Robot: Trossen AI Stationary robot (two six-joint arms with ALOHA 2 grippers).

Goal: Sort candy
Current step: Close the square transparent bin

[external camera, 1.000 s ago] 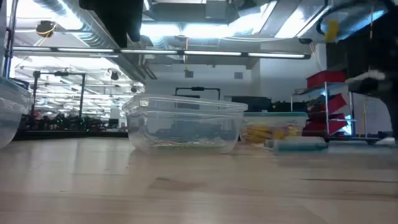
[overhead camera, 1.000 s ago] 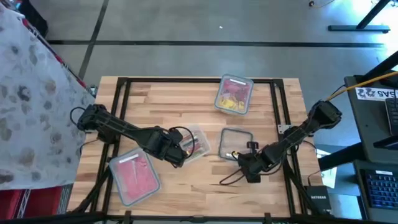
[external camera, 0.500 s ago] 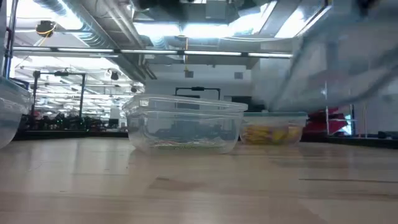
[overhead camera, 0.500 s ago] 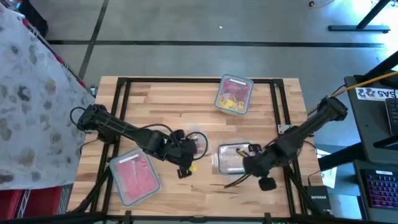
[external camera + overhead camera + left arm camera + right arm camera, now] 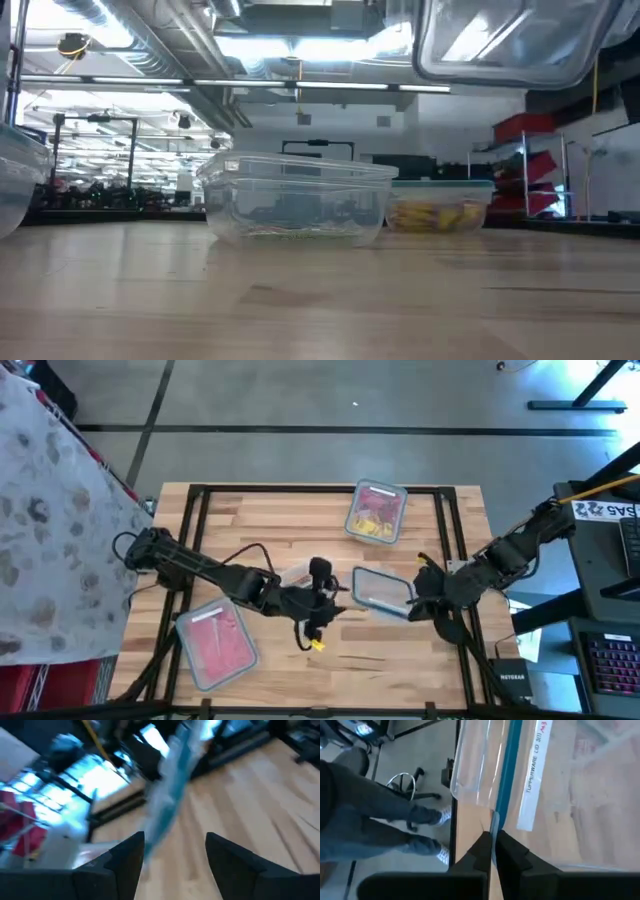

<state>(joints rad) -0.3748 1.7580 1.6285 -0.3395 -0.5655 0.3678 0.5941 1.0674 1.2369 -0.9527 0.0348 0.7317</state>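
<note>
Gripping lifted lid [image 5: 381, 591], right jaws clamped; left jaws open.

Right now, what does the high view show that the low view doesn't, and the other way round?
Only the high view shows both arms: the left gripper mid-table, a yellow mark on it, the right gripper clamped on the lifted clear lid, and the container of red candy at the near left. Only the low view shows an empty clear container standing on the table. Both share the lifted lid and the container of yellow candy.
</note>
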